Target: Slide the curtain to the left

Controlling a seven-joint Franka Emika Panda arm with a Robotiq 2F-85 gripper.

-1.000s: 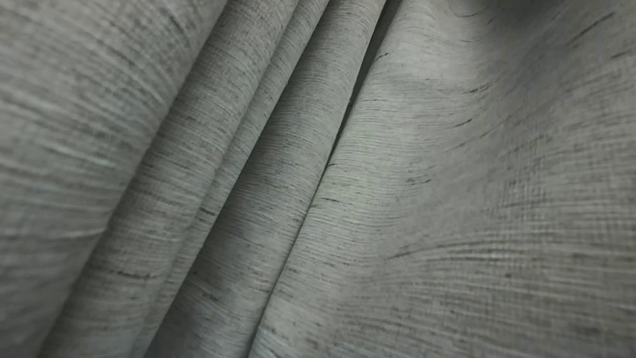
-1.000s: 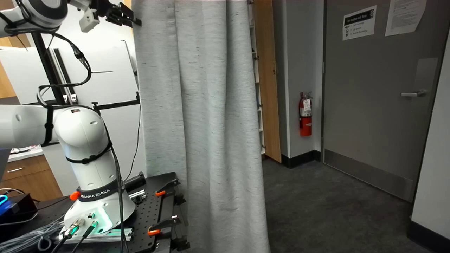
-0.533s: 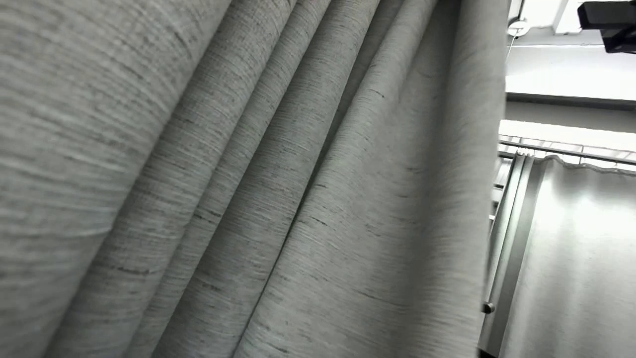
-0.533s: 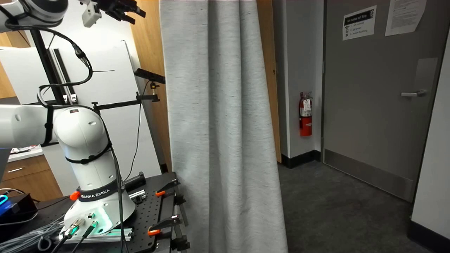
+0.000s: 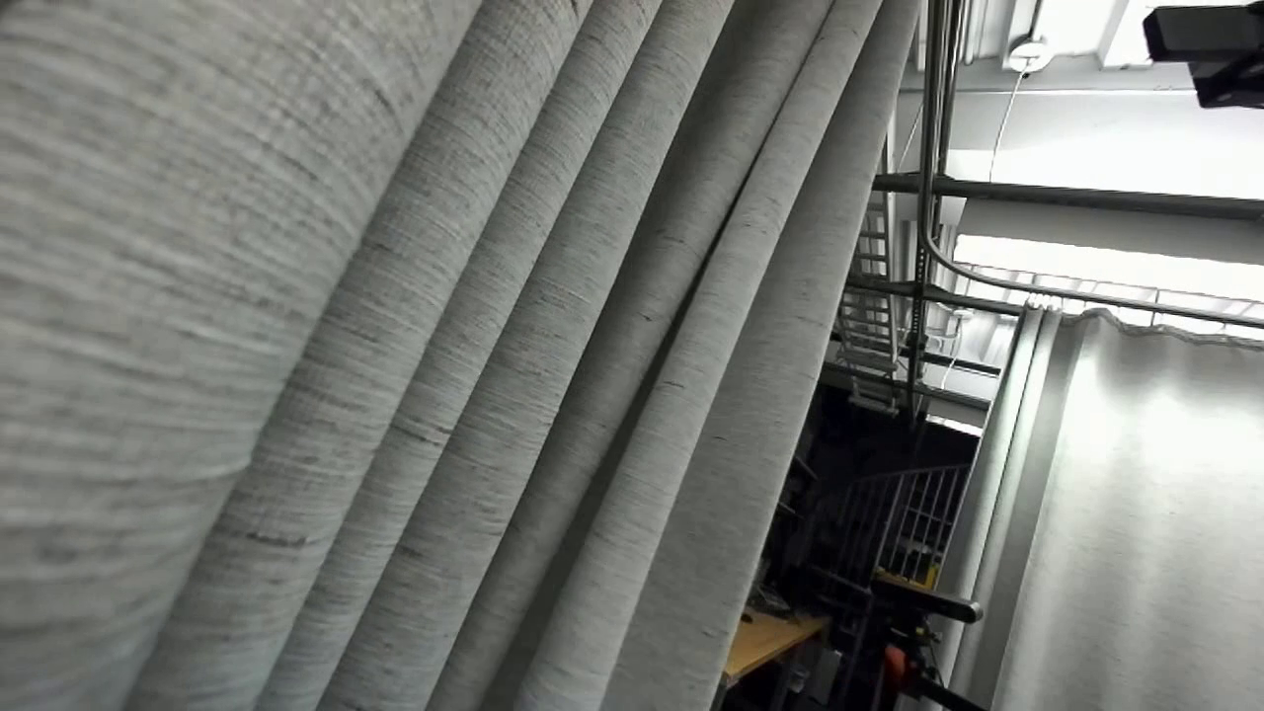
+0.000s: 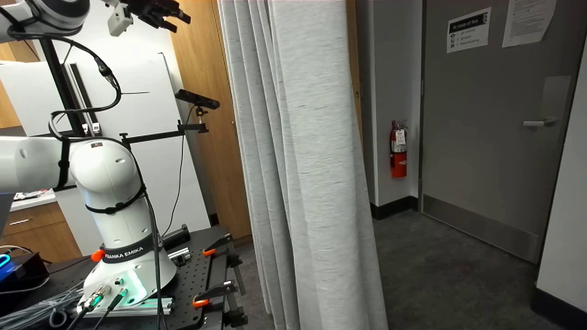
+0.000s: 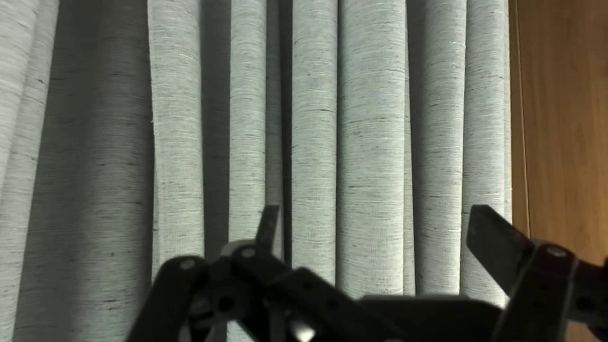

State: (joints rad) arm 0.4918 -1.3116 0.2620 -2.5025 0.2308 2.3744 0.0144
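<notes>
Because the heathered grey curtain (image 6: 316, 160) hangs ungripped in front of the wooden cabinet (image 6: 223, 158) in an exterior view, its loose folds could swing or spread and spoil the slide. Clear of its edge, the Robotiq gripper (image 7: 374, 216) stands empty, jaws spread wide; a low sweep might knock the bracketed black camera (image 6: 197, 99).

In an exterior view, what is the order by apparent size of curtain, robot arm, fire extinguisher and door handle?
1. Curtain
2. Robot arm, partly outside frame
3. Fire extinguisher
4. Door handle
</notes>
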